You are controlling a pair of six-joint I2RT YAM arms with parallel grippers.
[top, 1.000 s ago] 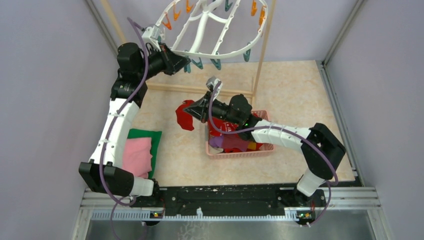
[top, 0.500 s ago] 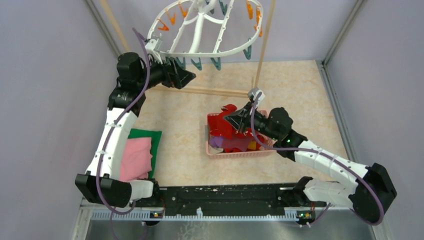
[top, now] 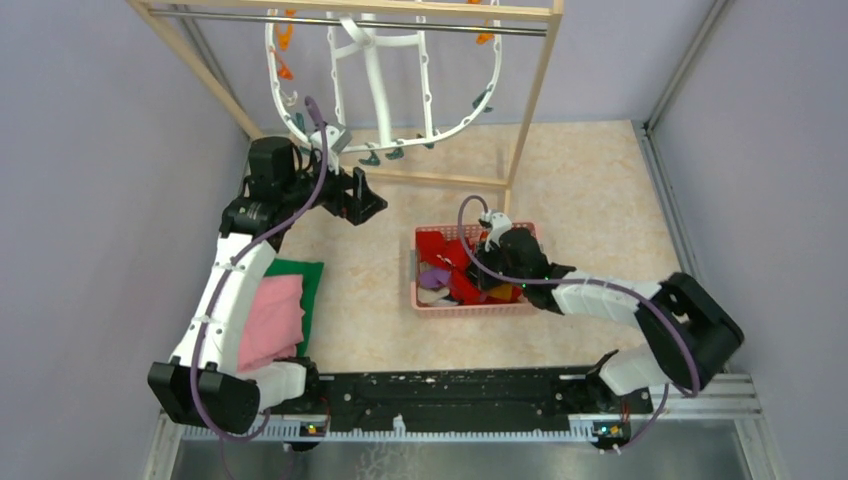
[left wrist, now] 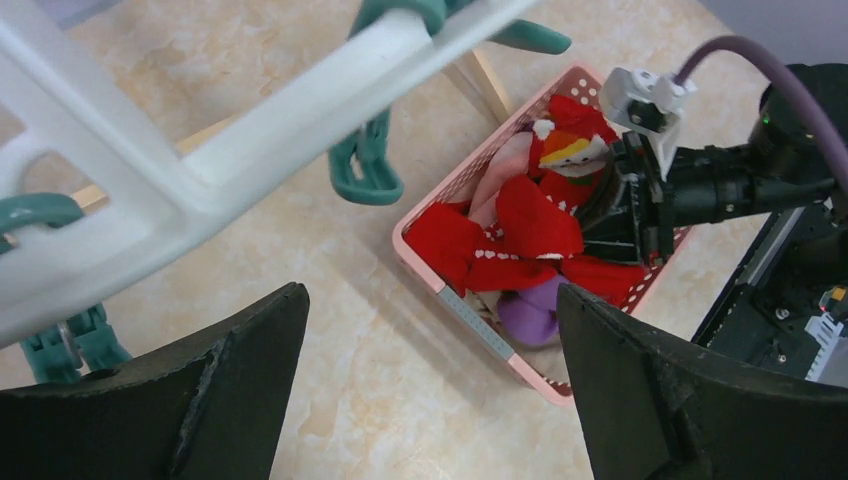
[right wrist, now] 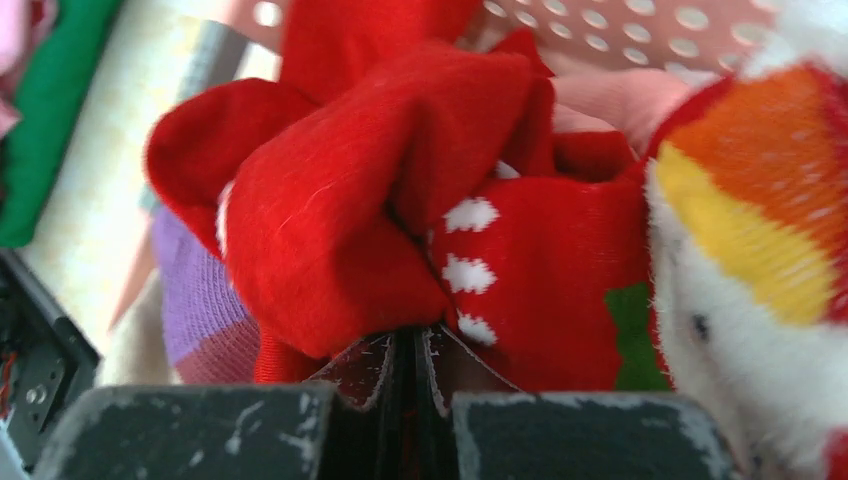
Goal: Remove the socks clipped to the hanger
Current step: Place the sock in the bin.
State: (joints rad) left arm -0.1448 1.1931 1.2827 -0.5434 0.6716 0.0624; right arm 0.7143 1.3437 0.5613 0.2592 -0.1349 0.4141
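Note:
The white hanger (top: pixel 378 95) hangs from the wooden frame's top bar. Its teal clips (top: pixel 395 152) and orange clips that show carry no socks. In the left wrist view the hanger's rim (left wrist: pixel 250 140) and a teal clip (left wrist: pixel 365 165) pass close above. My left gripper (top: pixel 372 200) is open and holds nothing, just below and in front of the rim; its jaws (left wrist: pixel 430 400) stand wide over bare table. Red, purple and patterned socks (top: pixel 450 265) fill the pink basket (top: pixel 480 308). My right gripper (top: pixel 478 272) is down in the basket, shut on a red sock (right wrist: pixel 330 200).
Folded pink and green cloths (top: pixel 275 310) lie at the left by my left arm. The wooden frame's right post (top: pixel 525 110) and base bar (top: pixel 430 180) stand behind the basket. Grey walls close in both sides.
My right arm carried the red sock right and down into the basket. My left gripper opened, let go of the hanger and dropped lower. The hanger swung toward me and the frame's top bar leaned into view.

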